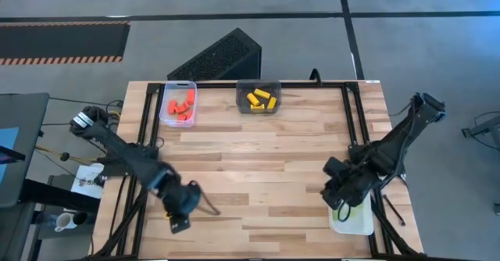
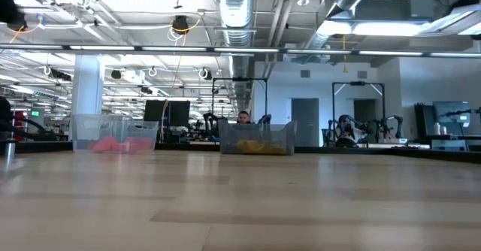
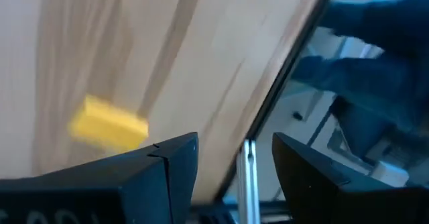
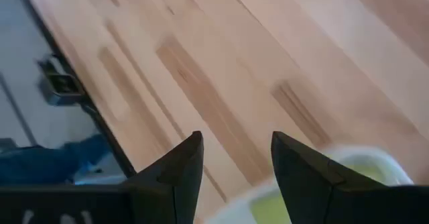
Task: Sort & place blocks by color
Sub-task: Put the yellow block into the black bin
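Left gripper [image 3: 234, 177] parted, empty, near table's front-left edge | yellow block [image 3: 107, 123] lies just beside it | right gripper [image 4: 236, 174] parted over white tray [image 1: 355, 218] | advice: centre fingers astride block before closing.

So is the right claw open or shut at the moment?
Open. In the right wrist view the right claw shows a clear gap between its two fingers, with nothing in it, above the white tray holding something light green.
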